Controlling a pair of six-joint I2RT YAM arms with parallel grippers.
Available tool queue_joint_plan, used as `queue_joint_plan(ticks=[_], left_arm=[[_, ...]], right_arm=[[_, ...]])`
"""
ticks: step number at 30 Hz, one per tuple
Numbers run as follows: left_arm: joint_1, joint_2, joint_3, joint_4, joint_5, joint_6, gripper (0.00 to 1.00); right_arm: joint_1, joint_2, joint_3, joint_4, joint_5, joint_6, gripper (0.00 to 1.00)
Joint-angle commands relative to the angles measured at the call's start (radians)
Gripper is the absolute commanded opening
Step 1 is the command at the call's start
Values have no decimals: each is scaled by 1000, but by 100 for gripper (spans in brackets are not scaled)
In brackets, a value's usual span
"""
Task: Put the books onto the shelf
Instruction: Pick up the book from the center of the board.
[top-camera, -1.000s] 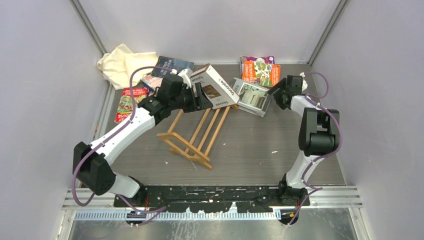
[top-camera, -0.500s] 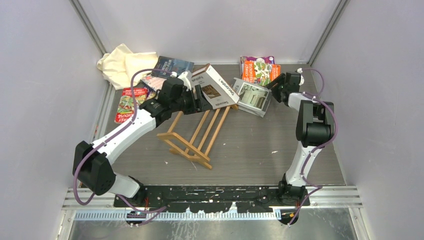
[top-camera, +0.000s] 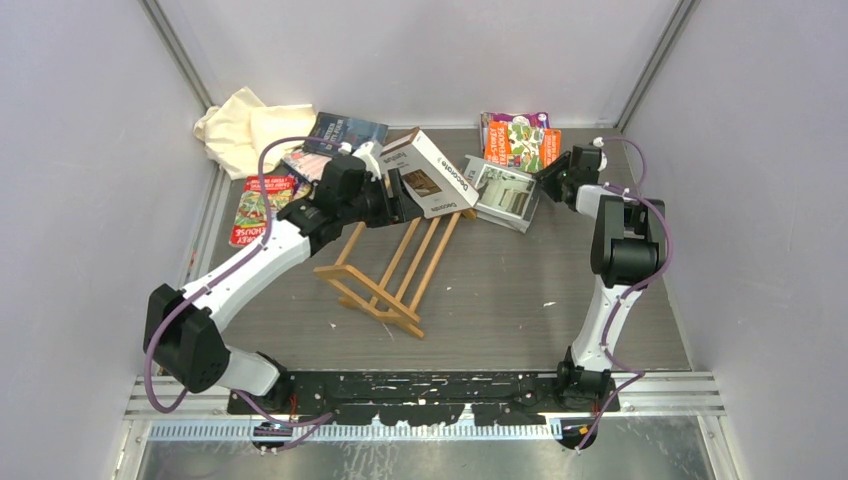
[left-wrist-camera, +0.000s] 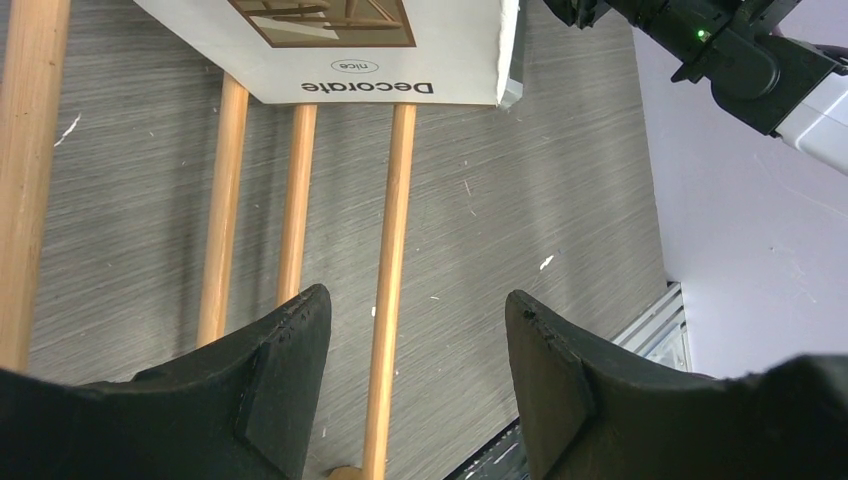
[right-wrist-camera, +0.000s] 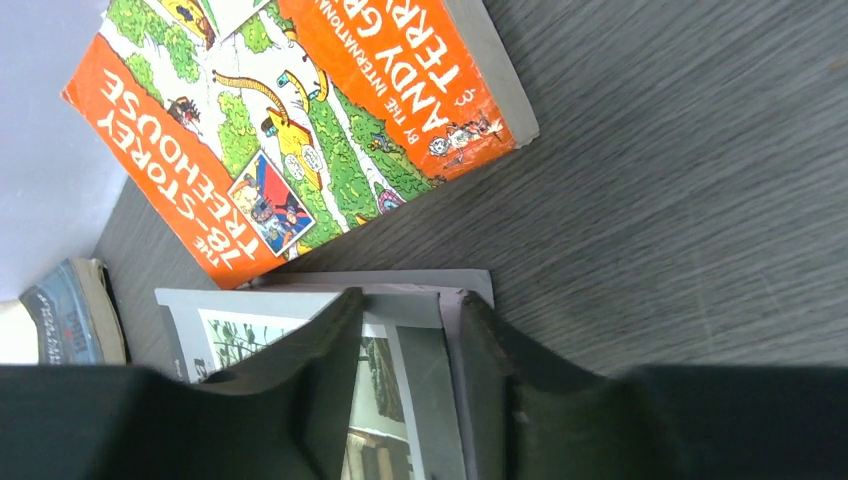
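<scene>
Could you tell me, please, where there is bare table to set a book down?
Free: the near-right stretch of table, between the shelf and the right arm. Crowded: the far edge, with the cream cloth and the books.

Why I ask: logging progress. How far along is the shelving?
Done: only Decorate lies across the shelf's far end. In hand: the right gripper is at the grey book's edge, jaws apart; the left gripper hovers open over the slats. Left: the orange book, red book, blue book and others lie on the table.
</scene>
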Motion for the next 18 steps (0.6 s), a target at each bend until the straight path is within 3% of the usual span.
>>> queue_joint_plan(ticks=[1, 4, 11, 18], left_arm=[[-2, -50, -11, 62, -14, 11, 65], [-2, -58, -25, 69, -17, 2, 65], [-2, -80, -39, 65, -21, -8, 65], [-6, -117, -59, 57, -29, -18, 65]], right_arm=[[-3, -4, 28, 66, -27, -17, 38], [-5, -18, 10, 70, -28, -16, 22], [-8, -66, -52, 81, -29, -1, 2], [-11, -164, -118, 78, -12, 15, 1]])
